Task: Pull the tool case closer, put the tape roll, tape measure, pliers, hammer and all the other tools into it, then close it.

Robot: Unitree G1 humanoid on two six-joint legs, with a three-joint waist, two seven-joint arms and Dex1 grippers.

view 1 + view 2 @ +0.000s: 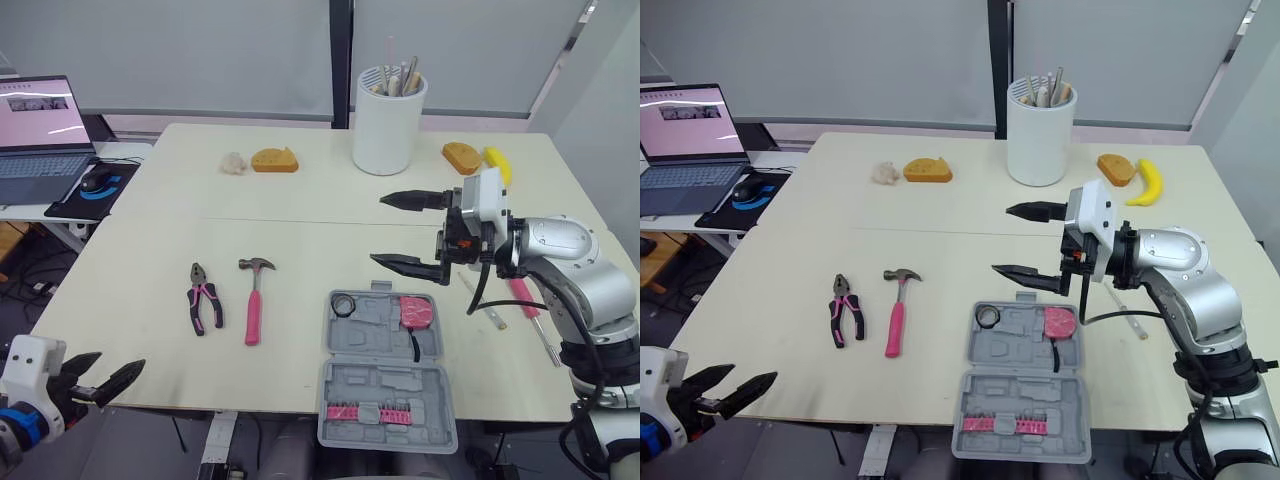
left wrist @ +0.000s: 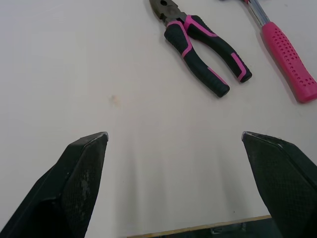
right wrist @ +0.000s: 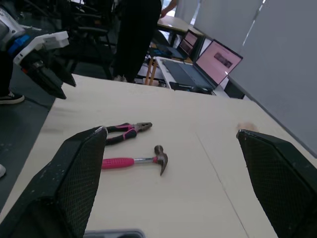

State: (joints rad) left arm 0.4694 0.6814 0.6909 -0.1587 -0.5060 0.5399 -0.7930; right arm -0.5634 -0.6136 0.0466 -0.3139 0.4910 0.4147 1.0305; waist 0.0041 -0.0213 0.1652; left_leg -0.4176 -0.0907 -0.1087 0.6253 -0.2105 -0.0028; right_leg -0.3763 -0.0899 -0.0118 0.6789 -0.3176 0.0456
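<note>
Head view: on the cream table [image 1: 300, 215], close to the near edge and right of centre, the grey tool case [image 1: 375, 385], lying open, its near half jutting past the table edge. In its far half, tape roll [image 1: 344, 302] at the left corner and pink tape measure [image 1: 416, 311] at the right; in the near half, a row of pink bits [image 1: 365, 412]. Left of the case and well apart from it, hammer [image 1: 255, 300] and, further left, pliers [image 1: 204, 298], flat on the table, side by side, not touching. Right gripper [image 1: 378, 230] in the air just beyond the case's far edge, jaws spread wide, holding nothing. Left gripper [image 1: 121, 360] low off the table's near left corner, jaws parted, empty. Far side: white pot [image 1: 388, 125] of utensils, bread [image 1: 274, 160], banana [image 1: 497, 163]; laptop [image 1: 40, 140] on a side desk to the left. Left wrist view: left fingers [image 2: 81, 173] wide apart over bare tabletop, nothing between; beyond them, pliers and hammer handle. Right wrist view: right fingers [image 3: 74, 173] wide apart, empty; past them, hammer and pliers, the left gripper off the table edge, a person [image 3: 136, 34] standing behind.
</note>
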